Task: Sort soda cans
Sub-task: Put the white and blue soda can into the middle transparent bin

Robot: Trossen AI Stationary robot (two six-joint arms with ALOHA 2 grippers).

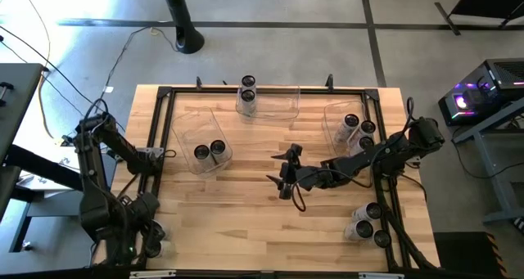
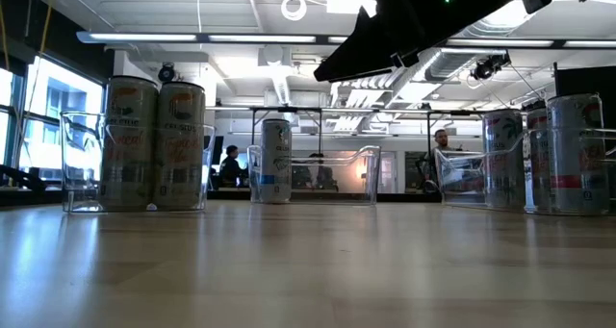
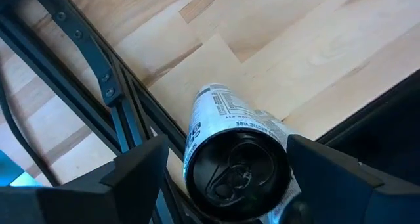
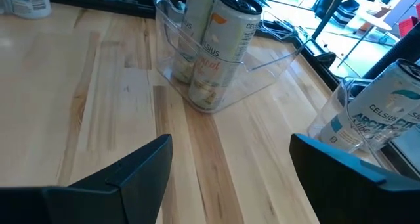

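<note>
While my left gripper (image 3: 223, 178) straddles a soda can (image 3: 233, 168) at the table's near-left corner, fingers spread, my right gripper (image 1: 285, 174) hovers mid-table, open and empty — a skewed pinch could topple that can.

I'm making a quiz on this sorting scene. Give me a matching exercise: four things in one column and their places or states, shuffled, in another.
Things:
1. left gripper
2. right gripper
3. left bin
4. loose cans

Places or states:
A. over mid-table, fingers open, empty
B. front-right corner, outside any bin
C. front-left corner, fingers open either side of a can
D. holds two cans

Pairs: 1-C, 2-A, 3-D, 4-B
</note>
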